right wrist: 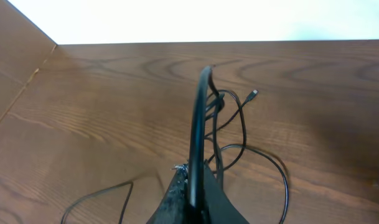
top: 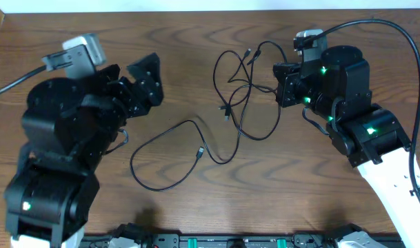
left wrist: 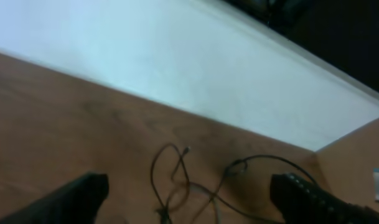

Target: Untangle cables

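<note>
Left claw (top: 154, 81) is released, its two fingers spread wide with nothing between them. It hovers over bare desk (top: 196, 213) to the left of the cables (top: 241, 103), and its wrist view shows cords in the gap, lying farther off on the desk. The right claw (top: 278, 81) is clenched on one black strand (right wrist: 200, 106) at the right edge of the bundle. Its own camera shows that strand rising out of the pinched fingers in an arch, so this part is lifted while the rest lies flat on the desk between the two arms. By my reading the job is partway along. A long run of cord is laid out toward the front as one wide, open loop (top: 151, 176) with a free plug end (top: 199, 151) inside it, and nothing crosses it there. Near the right claw the cords cross each other several times in overlapping loops (top: 254, 117), with a few small plug ends (top: 225, 114) close together, so that cluster looks unsorted. The open loop also runs up into that cluster rather than lying apart from it. Only black cords show, and I cannot tell how many separate ones there are. What seems left is to pull the crossed loops apart and set each cord down on its own.
</note>
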